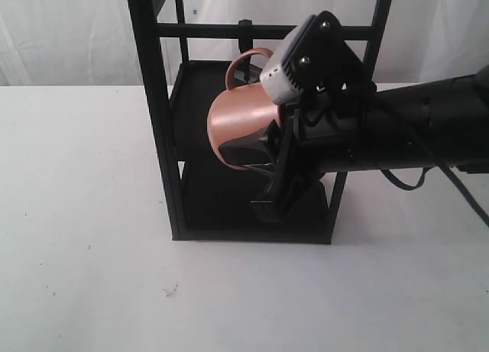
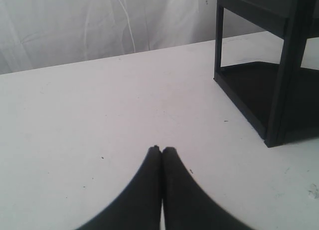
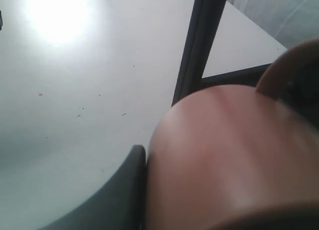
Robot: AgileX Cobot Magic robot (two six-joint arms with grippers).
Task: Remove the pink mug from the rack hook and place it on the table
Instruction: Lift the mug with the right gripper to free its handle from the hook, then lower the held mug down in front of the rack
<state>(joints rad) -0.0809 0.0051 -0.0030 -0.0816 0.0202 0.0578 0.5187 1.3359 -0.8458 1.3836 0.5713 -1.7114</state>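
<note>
The right gripper (image 1: 256,157) reaches into the rack (image 1: 153,100) from the side and pinches the pink mug (image 1: 233,123). The mug hangs tilted in mid-air inside the frame, above the bottom shelf. Its handle (image 1: 229,73) points up toward the crossbar (image 1: 206,30), just under the hook (image 1: 244,33).

The step in hand looks like freeing the loop and carrying the mug out. To do it well, slide the handle along the line of the hook until it is plainly clear, and only then draw back, so the loop does not snag and twist the mug in the grip. Keep the squeeze firm (the wall is smooth and curved). Steer between the uprights, turn the mug base-down, and lower it onto bare bench (image 1: 84,237) in front of the rack before letting go.

The left gripper (image 2: 160,150) hangs over the bench well away from the action with its tips pressed together, and it can stay out of this.

Much is hidden. From the right wrist view, one finger (image 3: 124,190) lies against the mug's outer wall, and the other cannot be seen (perhaps inside the rim). The mug fills the lower right of that view as a blur. Whether the handle is on the hook or just below it cannot be told. The mug's base and inside are out of sight.
</note>
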